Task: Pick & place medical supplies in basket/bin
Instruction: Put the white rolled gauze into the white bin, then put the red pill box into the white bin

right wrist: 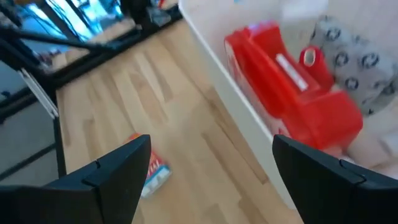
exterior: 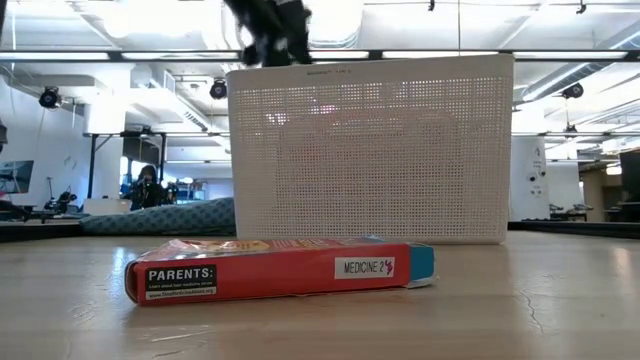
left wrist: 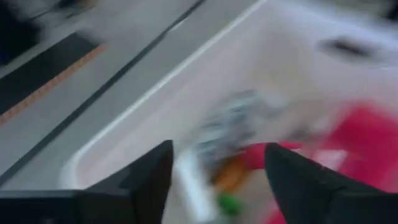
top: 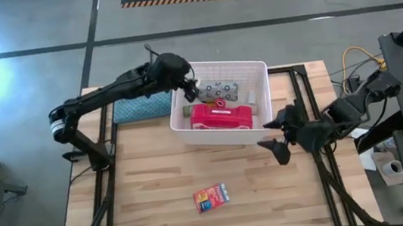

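Over the bin's far-left corner, your left gripper (top: 190,91) hangs with its fingers spread and nothing between them. Your right gripper (top: 280,136) is moving just off the bin's near-right corner, also spread wide and empty, above bare wood.

Inside the bin (top: 257,66) you already have most of the supplies: the red case (top: 221,116) lies along the near wall, the grey-white pack (top: 222,91) sits at the far side, a red tube (right wrist: 309,57) rests on the case, and a green bottle (left wrist: 228,203) shows blurred beneath the left fingers. Other small items there are too blurred for you to name.

One piece is clearly left: the orange-red box (top: 211,198) lies flat on the table, well apart from the bin on the near side, roughly mid-table. By my reading you are near the end, with that box as the remaining pick, and the right arm is the closer one.

The table (top: 152,210) is pale wood planks on a dark frame. A blue-grey cloth (top: 140,107) lies at the far-left edge beside the bin. Beyond, the room is a grey-floored workshop with ceiling lights, and a person (exterior: 147,185) sits far back on the left.
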